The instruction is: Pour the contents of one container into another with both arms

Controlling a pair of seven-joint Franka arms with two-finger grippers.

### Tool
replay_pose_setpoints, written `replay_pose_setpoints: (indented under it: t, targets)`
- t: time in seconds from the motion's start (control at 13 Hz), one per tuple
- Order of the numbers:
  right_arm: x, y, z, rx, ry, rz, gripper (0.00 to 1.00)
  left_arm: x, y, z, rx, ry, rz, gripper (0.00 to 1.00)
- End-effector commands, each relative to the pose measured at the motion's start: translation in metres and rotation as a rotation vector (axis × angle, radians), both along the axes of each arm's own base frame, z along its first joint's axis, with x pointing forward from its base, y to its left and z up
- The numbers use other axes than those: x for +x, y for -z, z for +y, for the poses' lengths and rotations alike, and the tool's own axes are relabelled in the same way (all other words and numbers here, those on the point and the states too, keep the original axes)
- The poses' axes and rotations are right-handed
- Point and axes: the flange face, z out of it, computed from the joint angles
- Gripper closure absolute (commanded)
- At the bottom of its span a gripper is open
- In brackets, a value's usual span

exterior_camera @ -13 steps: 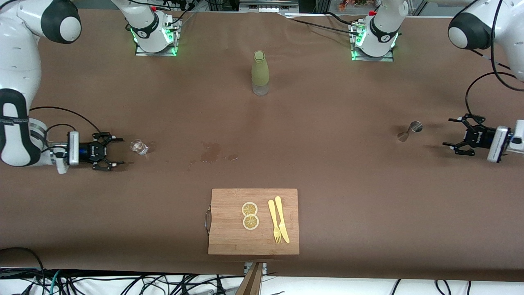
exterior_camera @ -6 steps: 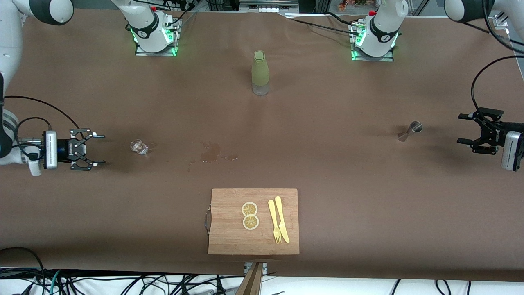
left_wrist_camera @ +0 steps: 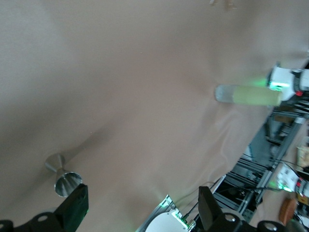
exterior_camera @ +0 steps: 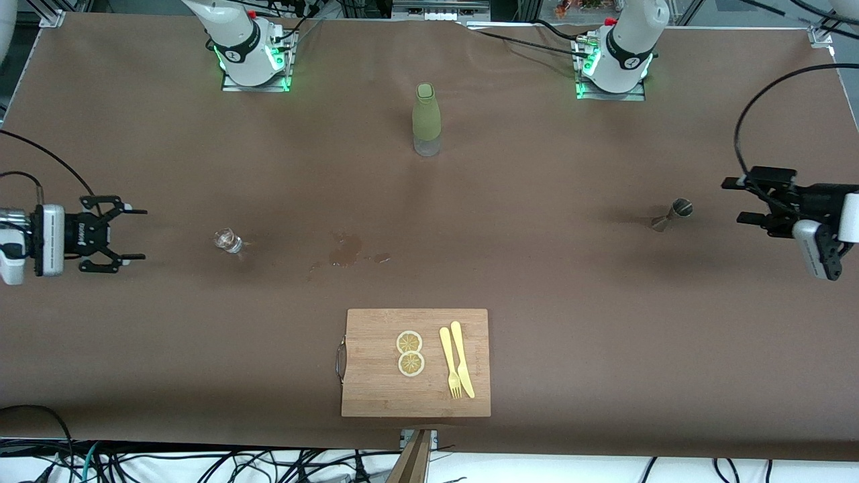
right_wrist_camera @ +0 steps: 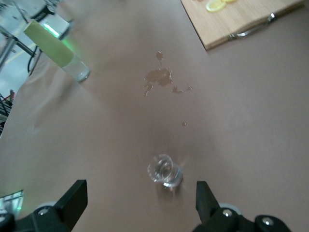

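Note:
A small clear glass (exterior_camera: 228,240) (right_wrist_camera: 164,170) stands on the brown cloth toward the right arm's end. My right gripper (exterior_camera: 137,234) (right_wrist_camera: 140,195) hovers open over the cloth at that end, pointing at the glass and well apart from it. Toward the left arm's end stands a metal jigger (exterior_camera: 673,213) (left_wrist_camera: 63,176). My left gripper (exterior_camera: 735,200) (left_wrist_camera: 142,205) is open over the cloth beside the jigger, clear of it. Nothing sits between either pair of fingers.
A yellow-green bottle (exterior_camera: 426,119) (left_wrist_camera: 248,95) (right_wrist_camera: 55,48) stands between the arm bases. A wet stain (exterior_camera: 345,249) marks the cloth mid-table. Nearest the front camera lies a wooden cutting board (exterior_camera: 376,382) with two lemon slices (exterior_camera: 410,352), plus a yellow fork and knife (exterior_camera: 457,362).
Both grippers have risen higher over the table, the right one away from the glass, the left one away from the jigger. Glass and jigger have not moved.

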Motion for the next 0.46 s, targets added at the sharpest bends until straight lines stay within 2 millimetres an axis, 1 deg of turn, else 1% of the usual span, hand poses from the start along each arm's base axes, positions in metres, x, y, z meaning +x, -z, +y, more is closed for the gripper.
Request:
replay_pose_setpoints:
  t: [0.0, 0.08, 0.15, 0.23, 0.38]
  targets:
    - [-0.019, -0.054, 0.000, -0.147, 0.094, 0.048, 0.00, -0.010, -0.043, -0.049, 0.204, 0.000, -0.024, 0.00]
    - [-0.028, -0.067, 0.000, -0.203, 0.142, 0.086, 0.00, -0.011, -0.055, -0.063, 0.282, 0.039, -0.072, 0.00]
    - [-0.035, -0.078, 0.004, -0.260, 0.206, 0.125, 0.00, -0.012, -0.069, -0.068, 0.346, 0.061, -0.128, 0.00]
    - [-0.041, -0.090, 0.010, -0.299, 0.268, 0.158, 0.00, -0.014, -0.082, -0.069, 0.369, 0.063, -0.173, 0.00]
    - [-0.047, -0.117, 0.025, -0.397, 0.353, 0.190, 0.00, -0.012, -0.095, -0.065, 0.374, 0.041, -0.229, 0.00]
